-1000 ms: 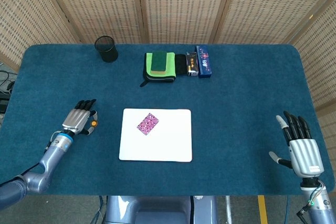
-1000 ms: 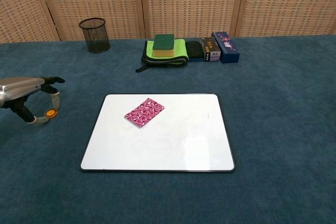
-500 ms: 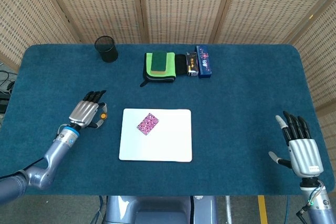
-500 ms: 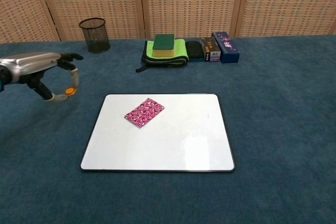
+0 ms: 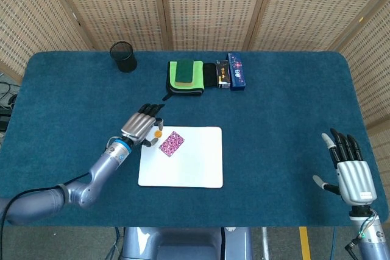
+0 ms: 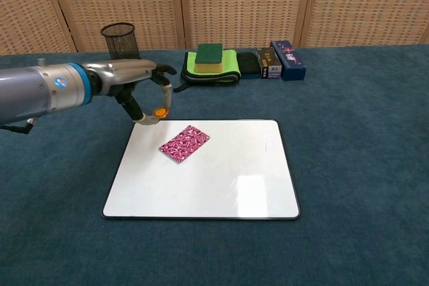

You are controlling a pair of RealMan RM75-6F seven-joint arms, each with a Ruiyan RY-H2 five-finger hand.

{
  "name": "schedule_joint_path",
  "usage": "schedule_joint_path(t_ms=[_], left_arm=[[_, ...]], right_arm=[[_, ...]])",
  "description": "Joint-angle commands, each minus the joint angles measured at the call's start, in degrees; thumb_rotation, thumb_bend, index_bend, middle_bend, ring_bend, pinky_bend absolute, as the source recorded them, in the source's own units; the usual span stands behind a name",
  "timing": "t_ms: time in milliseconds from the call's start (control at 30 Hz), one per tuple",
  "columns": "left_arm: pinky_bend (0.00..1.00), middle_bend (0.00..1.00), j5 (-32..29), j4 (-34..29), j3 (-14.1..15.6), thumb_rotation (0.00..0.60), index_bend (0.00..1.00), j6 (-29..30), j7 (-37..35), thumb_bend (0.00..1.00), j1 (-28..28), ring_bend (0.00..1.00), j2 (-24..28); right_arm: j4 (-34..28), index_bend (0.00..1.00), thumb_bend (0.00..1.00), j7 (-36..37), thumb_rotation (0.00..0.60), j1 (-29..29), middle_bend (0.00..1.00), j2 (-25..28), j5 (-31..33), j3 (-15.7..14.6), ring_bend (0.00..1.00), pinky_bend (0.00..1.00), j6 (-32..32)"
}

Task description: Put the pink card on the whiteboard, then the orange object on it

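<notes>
The pink patterned card [image 5: 171, 143] [image 6: 184, 143] lies flat on the whiteboard [image 5: 195, 162] [image 6: 228, 179], near its upper left corner. My left hand [image 5: 140, 127] [image 6: 137, 80] hovers over that corner, just left of the card. It pinches a small orange object [image 5: 158, 133] [image 6: 160, 112] between thumb and finger, held above the board's edge. Far to the right, my right hand [image 5: 349, 170] hovers near the table's front edge with fingers spread and nothing in it. The chest view does not show it.
A black mesh cup [image 5: 124, 56] [image 6: 121, 44] stands at the back left. A green cloth with a sponge on it [image 5: 186, 76] [image 6: 210, 62] and two dark boxes [image 5: 230, 72] [image 6: 281, 61] line the back middle. Wicker screens close off the rear.
My left hand has swept right and forward with the orange object, from the table's left side to the whiteboard's upper left corner. The right hand and the card stayed put.
</notes>
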Motion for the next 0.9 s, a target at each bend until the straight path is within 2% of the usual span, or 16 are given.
schedule_joint_path(t_ms=[33, 267, 567, 633, 700, 767, 867, 900], left_arm=[[0.00, 0.00, -5.1, 2.3, 0.0, 0.600, 0.57, -0.1, 4.0, 0.35, -2.8, 0.00, -4.2], [0.00, 0.00, -8.9, 4.6, 1.1, 0.600, 0.57, 1.4, 7.6, 0.35, -4.6, 0.00, -7.4], [0.00, 0.00, -9.9, 5.6, 2.1, 0.600, 0.57, 1.7, 8.1, 0.34, -5.1, 0.00, -8.4], [0.00, 0.00, -10.0, 5.9, 2.2, 0.600, 0.50, 1.8, 8.2, 0.33, -5.2, 0.00, -8.6], [0.00, 0.00, -10.0, 6.1, 2.3, 0.600, 0.33, 1.8, 8.1, 0.31, -5.3, 0.00, -8.7], [0.00, 0.00, -10.0, 6.2, 2.5, 0.600, 0.21, 1.9, 8.2, 0.31, -5.3, 0.00, -8.8], [0.00, 0.00, -10.5, 5.8, 2.7, 0.600, 0.05, 1.6, 8.2, 0.30, -5.3, 0.00, -8.6], [0.00, 0.00, -10.6, 5.6, 2.7, 0.600, 0.02, 1.4, 8.1, 0.29, -5.3, 0.00, -8.4]], right_arm=[[0.1, 0.00, 0.00, 0.3, 0.600, 0.0, 0.00, 0.1, 0.0, 0.0, 0.00, 0.00, -0.1], [0.2, 0.00, 0.00, 0.4, 0.600, 0.0, 0.00, 0.1, -0.2, 0.0, 0.00, 0.00, 0.0], [0.3, 0.00, 0.00, 0.4, 0.600, 0.0, 0.00, 0.1, -0.2, 0.0, 0.00, 0.00, 0.1], [0.2, 0.00, 0.00, 0.4, 0.600, 0.0, 0.00, 0.1, -0.2, 0.0, 0.00, 0.00, 0.1], [0.3, 0.00, 0.00, 0.4, 0.600, 0.0, 0.00, 0.0, -0.2, 0.0, 0.00, 0.00, 0.1], [0.3, 0.00, 0.00, 0.4, 0.600, 0.0, 0.00, 0.1, -0.2, 0.0, 0.00, 0.00, 0.1], [0.3, 0.00, 0.00, 0.4, 0.600, 0.0, 0.00, 0.0, -0.2, 0.0, 0.00, 0.00, 0.1], [0.3, 0.00, 0.00, 0.4, 0.600, 0.0, 0.00, 0.0, -0.2, 0.0, 0.00, 0.00, 0.1]])
